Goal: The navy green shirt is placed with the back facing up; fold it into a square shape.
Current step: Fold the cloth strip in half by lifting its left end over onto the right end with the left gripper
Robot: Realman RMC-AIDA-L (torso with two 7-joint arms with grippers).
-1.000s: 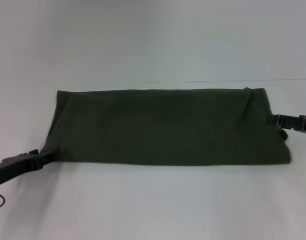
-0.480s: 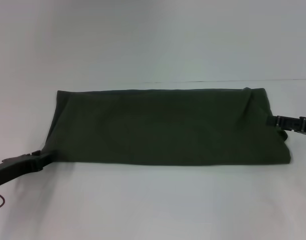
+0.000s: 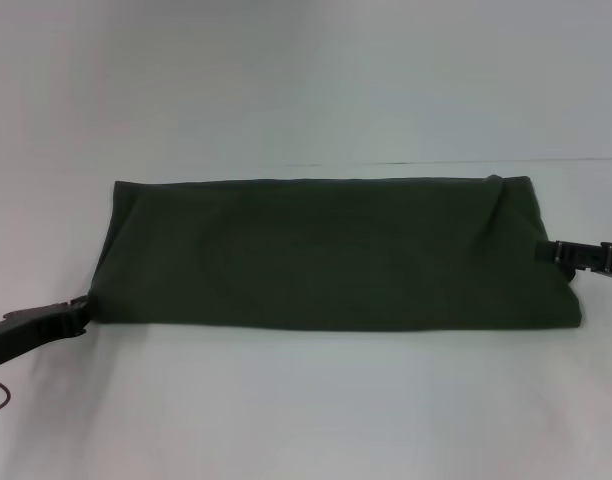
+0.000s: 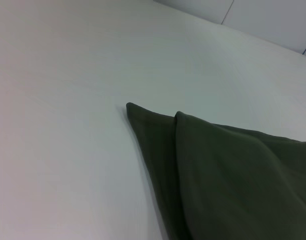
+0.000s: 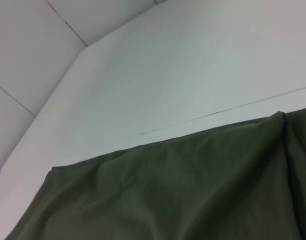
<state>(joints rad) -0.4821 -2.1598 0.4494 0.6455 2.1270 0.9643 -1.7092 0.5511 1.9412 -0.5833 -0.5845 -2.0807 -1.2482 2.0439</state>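
Observation:
The navy green shirt [image 3: 326, 250] lies flat on the white table as a long folded band, its plain side up. My left gripper [image 3: 78, 308] sits low at the band's near left corner, closing on the cloth. At the shirt's right edge, about halfway up, my right gripper [image 3: 544, 251] rests against the hem. In the left wrist view, the shirt [image 4: 233, 175] shows a layered, pointed corner. The right wrist view looks along the shirt [image 5: 168, 195] and its far edge. Neither wrist view shows any fingers.
The white table [image 3: 306, 410] stretches all around the shirt, with a thin seam line [image 3: 436, 163] just behind the cloth. A pale wall or panel edge [image 5: 68, 25] rises beyond the table.
My left gripper has begun closing on the shirt's near left corner. The right gripper has slid slightly right and down. The shirt's left corner has settled flat.

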